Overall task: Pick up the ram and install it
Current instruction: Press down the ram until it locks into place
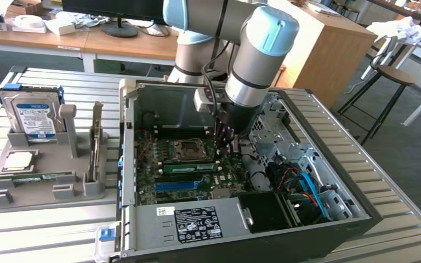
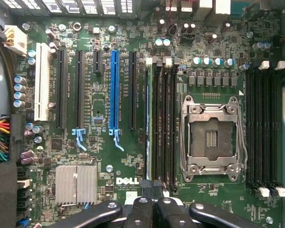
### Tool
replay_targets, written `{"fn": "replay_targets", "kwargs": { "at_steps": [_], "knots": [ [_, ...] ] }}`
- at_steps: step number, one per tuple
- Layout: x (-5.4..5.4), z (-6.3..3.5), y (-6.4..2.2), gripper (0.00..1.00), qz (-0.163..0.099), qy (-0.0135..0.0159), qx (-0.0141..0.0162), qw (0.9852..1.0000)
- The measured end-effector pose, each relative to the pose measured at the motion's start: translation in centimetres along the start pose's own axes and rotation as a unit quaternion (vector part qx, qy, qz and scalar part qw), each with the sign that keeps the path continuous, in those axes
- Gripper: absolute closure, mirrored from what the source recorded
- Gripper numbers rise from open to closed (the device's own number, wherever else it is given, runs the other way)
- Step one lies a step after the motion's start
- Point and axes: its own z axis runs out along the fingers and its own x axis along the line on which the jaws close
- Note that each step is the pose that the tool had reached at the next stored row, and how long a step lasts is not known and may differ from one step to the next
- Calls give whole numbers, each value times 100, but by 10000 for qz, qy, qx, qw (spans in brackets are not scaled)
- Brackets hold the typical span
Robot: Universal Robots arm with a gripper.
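The gripper [image 2: 152, 185] is fully closed with nothing between its fingers, and its tips sit at one end of the ram [image 2: 149, 118], which stands edge-up in a motherboard slot beneath it. Just beside is the CPU socket [image 2: 212, 137]. Well away, 1 hard drive [image 1: 35, 118] stands on the worktop [image 1: 20, 230].

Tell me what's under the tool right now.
The ram stands edge-on in a memory slot beside the empty processor socket. The shut tool covers one end of it.
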Motion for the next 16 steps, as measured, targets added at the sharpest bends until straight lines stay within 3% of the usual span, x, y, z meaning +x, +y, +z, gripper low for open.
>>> {"fn": "replay_targets", "kwargs": {
  "at_steps": [16],
  "knots": [
    [1, 28, -39, 90, 0, 0, 0, 10000]
  ]
}}
